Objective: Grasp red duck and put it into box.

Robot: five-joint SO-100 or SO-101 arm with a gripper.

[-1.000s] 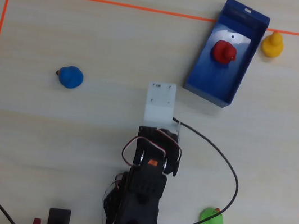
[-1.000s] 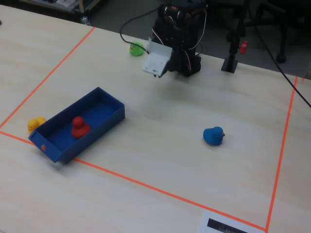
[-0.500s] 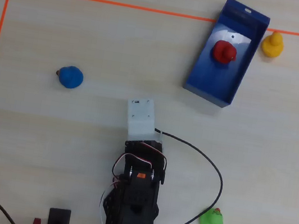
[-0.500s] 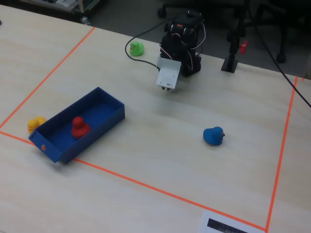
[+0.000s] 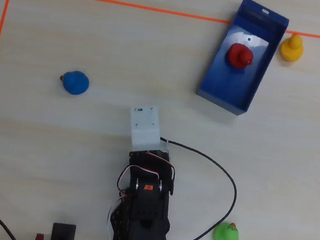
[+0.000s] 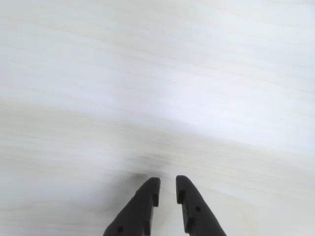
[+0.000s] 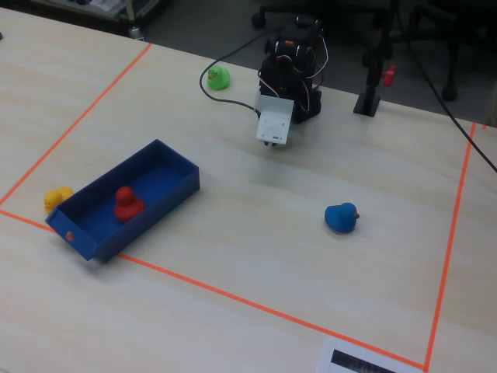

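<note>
My gripper [image 6: 168, 184] hung over bare table [image 6: 157, 73], its two black fingers [image 6: 145, 201] nearly together with only a narrow slit between the tips, and nothing held in them. In the wrist view only the finger ends showed, cut off by the lower edge; the wood beyond them was washed out by glare and blurred, with no object in sight.

From overhead my arm [image 5: 142, 214] lay folded near the bottom edge, its base cut off by the frame. The white camera housing [image 5: 145, 128] covered my fingers there, so the overhead view gave no read on them. The fixed view was little better: the same white block [image 7: 275, 124] hid most of the gripper.

The red duck [image 5: 241, 55] sat upright inside the blue box [image 5: 218, 92], near the box's middle in the overhead view, touching neither long wall as far as I could judge. Glare on the box floor beside it made the duck's outline hard to trace there.

A yellow duck [image 5: 291, 48] stood just outside the box, near its wall; in the fixed view [image 7: 54, 199] the box partly hid it. A blue duck [image 5: 75, 82] and a green duck [image 5: 227, 236] sat well apart, inside the orange tape border [image 5: 106, 0].
</note>
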